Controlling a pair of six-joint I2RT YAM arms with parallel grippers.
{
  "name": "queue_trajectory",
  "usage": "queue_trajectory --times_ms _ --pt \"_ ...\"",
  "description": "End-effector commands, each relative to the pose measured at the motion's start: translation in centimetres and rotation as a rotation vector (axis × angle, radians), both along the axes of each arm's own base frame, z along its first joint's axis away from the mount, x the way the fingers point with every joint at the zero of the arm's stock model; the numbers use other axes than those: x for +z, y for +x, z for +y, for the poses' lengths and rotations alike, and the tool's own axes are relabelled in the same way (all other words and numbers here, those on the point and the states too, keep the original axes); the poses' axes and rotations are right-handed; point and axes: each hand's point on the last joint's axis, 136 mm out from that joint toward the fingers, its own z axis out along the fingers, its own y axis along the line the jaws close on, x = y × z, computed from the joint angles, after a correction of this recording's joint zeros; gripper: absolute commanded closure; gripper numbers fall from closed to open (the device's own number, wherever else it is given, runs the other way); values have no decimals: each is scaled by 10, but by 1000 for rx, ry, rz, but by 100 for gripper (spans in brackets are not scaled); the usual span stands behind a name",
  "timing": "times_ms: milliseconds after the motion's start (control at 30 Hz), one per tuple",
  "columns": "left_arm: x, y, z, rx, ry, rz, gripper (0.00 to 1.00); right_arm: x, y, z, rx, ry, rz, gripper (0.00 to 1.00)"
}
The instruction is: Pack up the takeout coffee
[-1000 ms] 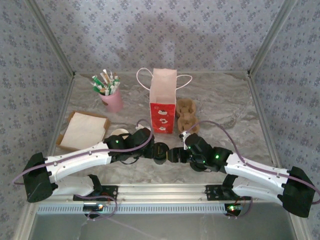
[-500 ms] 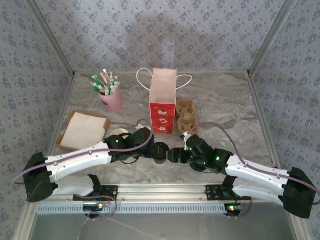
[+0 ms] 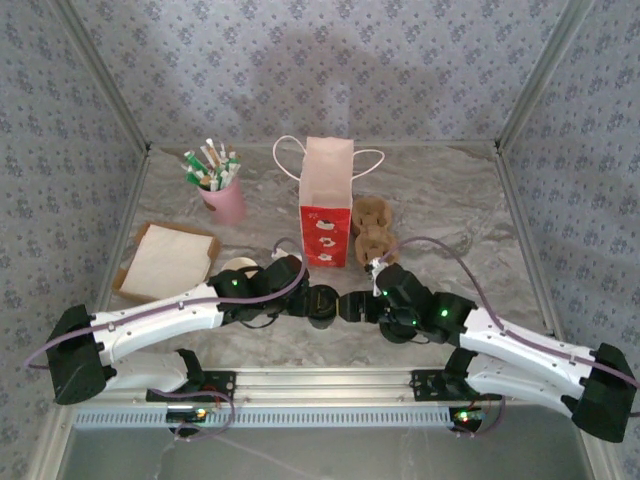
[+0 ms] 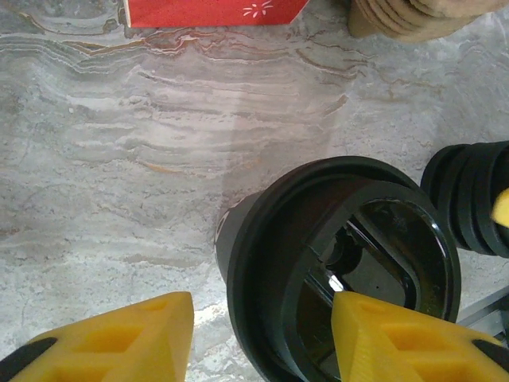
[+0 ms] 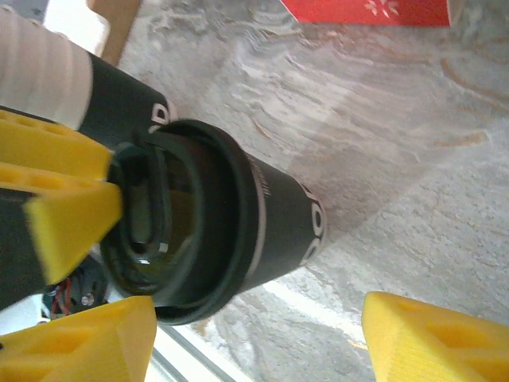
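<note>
The takeout coffee (image 3: 321, 303) sits near the front of the table (image 3: 450, 200), black lid up, crowded between the two arms. The red-and-white paper bag (image 3: 326, 205) stands just behind it. Whether its base rests on the table or hangs slightly above cannot be told.

In the left wrist view, the left gripper (image 4: 258, 306) has its jaws partway apart over the lid. One jaw overlaps the rim and the other stands off to the side above bare table, so nothing is clamped. In the right wrist view, the right gripper (image 5: 258, 306) has its jaws wide, with the cup's dark side between them and untouched.

The main hazard is probably that neither arm has a hold on the cup while both are very close to it.
- **Tipping:** a jaw nudging the rim could tip the cup or pop the lid loose.
- **Lid-only grip:** closing on the lid rather than the body risks lifting the lid away and leaving the drink behind.
- **Arms colliding:** the grippers nearly meet across the lid, so moving together could make them collide or shove the cup toward the near edge.
- **Toppling the bag:** the bag is tall, narrow and unsupported, and a cup catching its top edge would likely knock it over. Whether its mouth is open cannot be told.
- **Tight clearance:** the brown cup carrier (image 3: 372, 230) just beside the bag leaves little room on that side.
</note>
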Motion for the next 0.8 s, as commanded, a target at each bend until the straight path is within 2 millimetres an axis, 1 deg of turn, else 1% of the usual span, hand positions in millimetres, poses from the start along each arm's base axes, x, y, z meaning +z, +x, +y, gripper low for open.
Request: queue_trajectory --times_ms 0,133,233,333,400,567,767 --pt "15 5 4 16 4 -33 47 15 4 -4 13 -36 -37 28" --pt "21 7 9 28 4 -47 42 17 7 3 32 -62 -34 27" --pt "26 8 15 43 0 -61 32 11 10 7 42 -91 -17 27" --pt "31 9 23 57 3 -74 29 3 11 8 41 -122 4 27" --pt "31 10 27 68 0 -75 29 -3 12 8 42 -139 21 27" --pt "24 15 33 87 -7 -55 35 -15 9 9 50 -169 52 27" --pt "16 16 25 68 -12 -31 38 -20 8 9 54 -179 70 27"
